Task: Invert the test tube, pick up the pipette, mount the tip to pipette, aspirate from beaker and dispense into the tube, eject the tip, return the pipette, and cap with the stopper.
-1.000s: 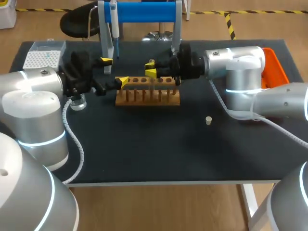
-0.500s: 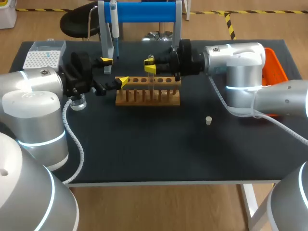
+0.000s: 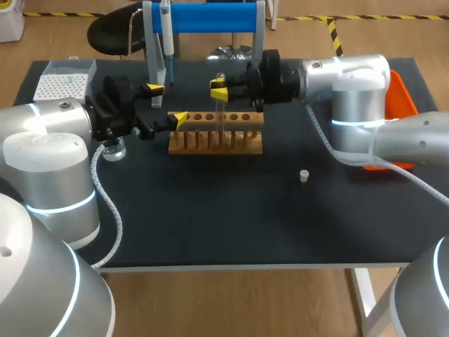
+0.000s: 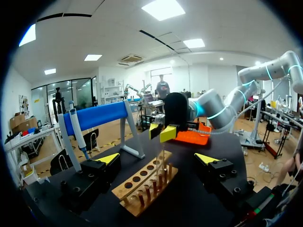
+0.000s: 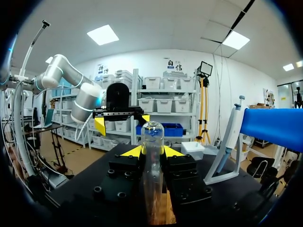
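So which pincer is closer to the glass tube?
Right. The right pincer is clamped on the tube, holding it upside down over the wooden rack. The left pincer is open at the rack's end, off to the side, not touching the tube.

Black tabletop (image 3: 210,210) open before wooden tube rack (image 3: 215,140), small cream stopper (image 3: 304,175) aside; blue-barred pipette stand (image 3: 210,17) behind; right gripper (image 3: 219,89) clamps clear glass test tube (image 3: 221,109) above.
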